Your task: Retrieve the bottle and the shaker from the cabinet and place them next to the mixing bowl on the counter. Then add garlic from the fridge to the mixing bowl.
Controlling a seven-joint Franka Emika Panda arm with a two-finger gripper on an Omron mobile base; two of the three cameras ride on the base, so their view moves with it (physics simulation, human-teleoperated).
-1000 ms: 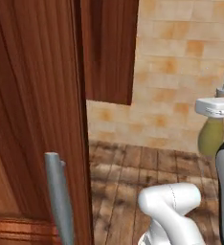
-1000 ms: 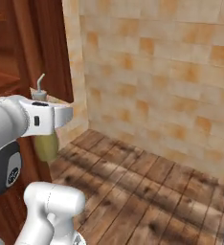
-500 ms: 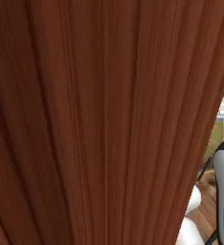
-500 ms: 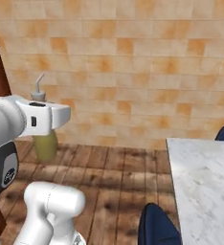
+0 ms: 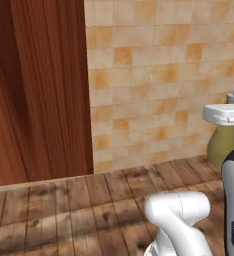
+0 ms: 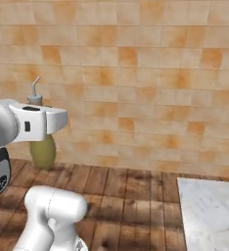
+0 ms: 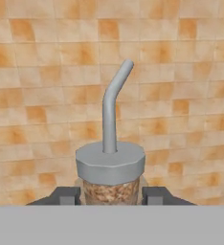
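Two-finger gripper (image 7: 110, 195) is clamped tight on the slim glass bottle of olive-yellow liquid (image 6: 42, 147), cork neck right between its tips. Nothing's on the marble counter (image 6: 209, 211) yet; shaker and garlic still to go.

Cabinet (image 5: 36, 90): reddish-brown wood, fills left side.
Bottle (image 5: 223, 142): olive-yellow, upright at right edge, partly behind white arm link.
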